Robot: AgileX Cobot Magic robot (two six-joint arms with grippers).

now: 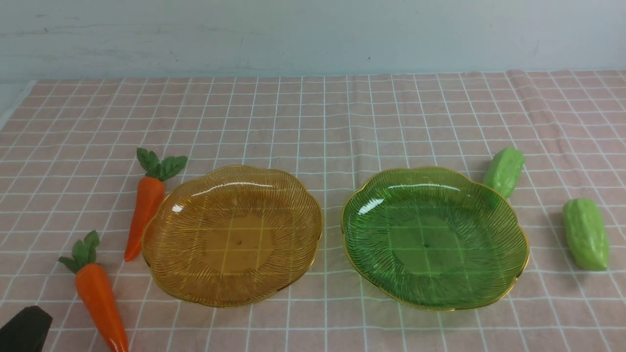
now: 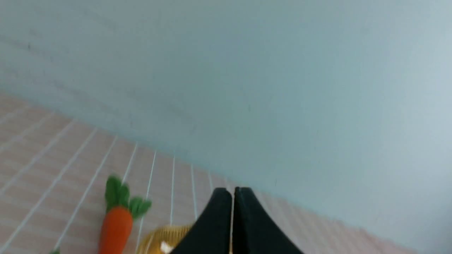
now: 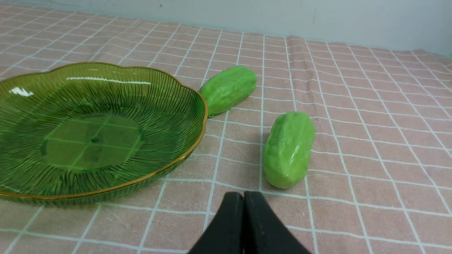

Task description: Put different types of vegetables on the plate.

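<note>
Left gripper [image 2: 232, 193]: jaws closed, empty; one carrot [image 2: 114, 227] lies just ahead, beside the amber plate [image 2: 166, 236]. Right gripper [image 3: 243, 198]: jaws closed, empty; nearer gourd [image 3: 287, 150] lies just ahead, farther gourd [image 3: 227, 88] beyond it at the green plate [image 3: 166, 106] rim.

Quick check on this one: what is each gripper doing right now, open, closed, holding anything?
Left gripper: closed, holding nothing.
Right gripper: closed, holding nothing.
</note>
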